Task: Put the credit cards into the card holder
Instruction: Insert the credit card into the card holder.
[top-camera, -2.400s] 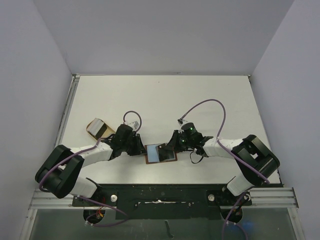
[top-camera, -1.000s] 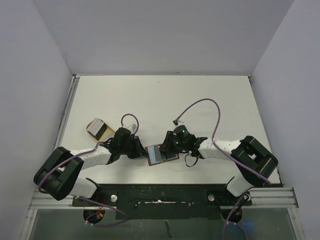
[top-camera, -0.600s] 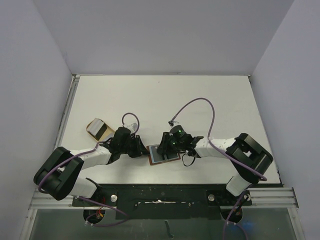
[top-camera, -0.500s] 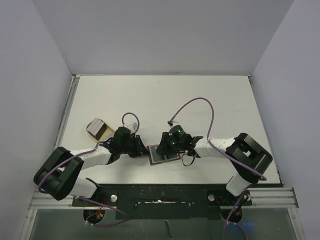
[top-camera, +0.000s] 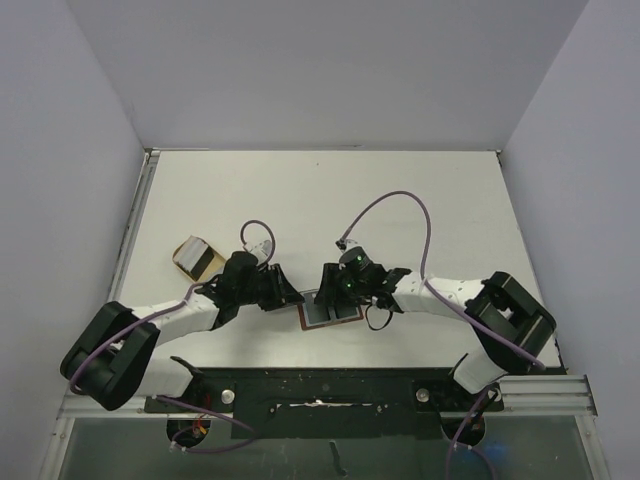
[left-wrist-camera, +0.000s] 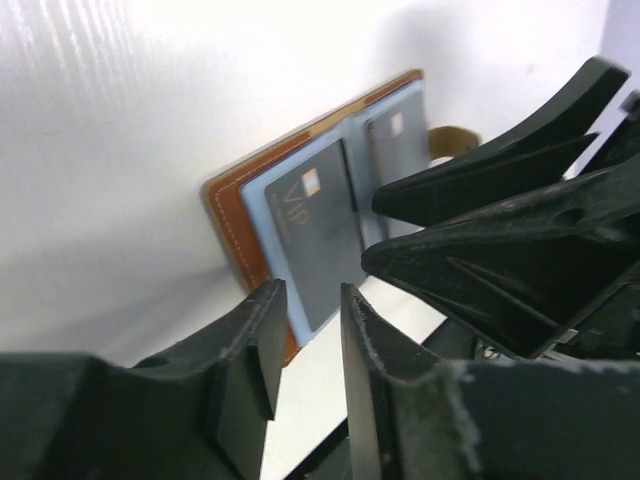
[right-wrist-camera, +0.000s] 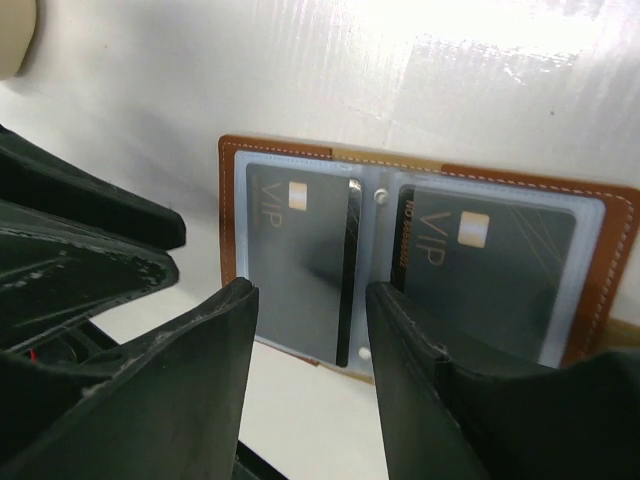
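Observation:
The card holder lies open and flat on the table between my two grippers, brown outside and pale blue inside. Two grey credit cards sit in its pockets, one on the left and one on the right; both also show in the left wrist view. My right gripper hovers open just above the holder, with nothing between its fingers. My left gripper is at the holder's left end, its jaws a narrow gap apart and empty.
A tan rounded dish sits on the table behind the left arm, and its edge shows in the right wrist view. The two grippers' fingers are close together over the holder. A purple cable loops above the right arm.
The right gripper slid left over the holder and opened wider. The holder still lies flat. The left gripper shifted right a little and its jaws parted slightly.

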